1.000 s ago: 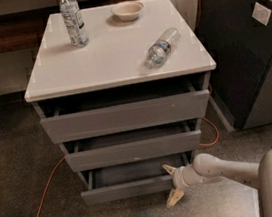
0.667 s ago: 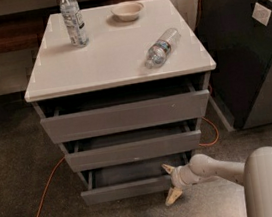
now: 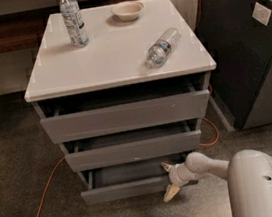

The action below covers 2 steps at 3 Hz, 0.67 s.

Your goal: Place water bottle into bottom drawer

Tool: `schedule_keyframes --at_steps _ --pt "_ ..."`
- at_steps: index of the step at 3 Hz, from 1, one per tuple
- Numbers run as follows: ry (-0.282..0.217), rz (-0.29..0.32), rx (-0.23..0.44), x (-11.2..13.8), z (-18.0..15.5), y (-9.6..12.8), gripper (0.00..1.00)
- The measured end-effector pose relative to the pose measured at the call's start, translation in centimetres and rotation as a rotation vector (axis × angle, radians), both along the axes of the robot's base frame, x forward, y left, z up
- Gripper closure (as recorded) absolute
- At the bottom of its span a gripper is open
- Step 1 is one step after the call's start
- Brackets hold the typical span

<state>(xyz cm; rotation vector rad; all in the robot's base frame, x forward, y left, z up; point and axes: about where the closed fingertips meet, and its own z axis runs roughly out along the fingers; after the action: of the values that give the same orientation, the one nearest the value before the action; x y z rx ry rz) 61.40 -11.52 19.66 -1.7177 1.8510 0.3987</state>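
Observation:
The water bottle lies on its side on the white cabinet top, right of centre, with its dark label band around the middle. The bottom drawer is pulled out a little, its grey inside partly showing. My gripper is at the right end of that drawer's front, low near the floor, fingers spread open, one above the drawer's front edge and one below. It holds nothing.
A taller clear bottle with a pale label stands at the back left of the top, and a small beige bowl sits at the back. The two upper drawers stand slightly open. A dark bin is at the right. An orange cable lies on the floor.
My arm and gripper have shifted slightly left along the bottom drawer's front. The drawer, bottles and bowl have not moved.

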Motion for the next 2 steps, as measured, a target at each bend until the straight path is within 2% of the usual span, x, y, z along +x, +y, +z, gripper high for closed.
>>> schedule_keyframes --at_steps 1,2 --pt "0.022 -0.016 0.01 1.5 -1.1 -0.03 0.13" --pt "0.061 -0.02 0.018 2.14 -1.82 -0.04 0.36"
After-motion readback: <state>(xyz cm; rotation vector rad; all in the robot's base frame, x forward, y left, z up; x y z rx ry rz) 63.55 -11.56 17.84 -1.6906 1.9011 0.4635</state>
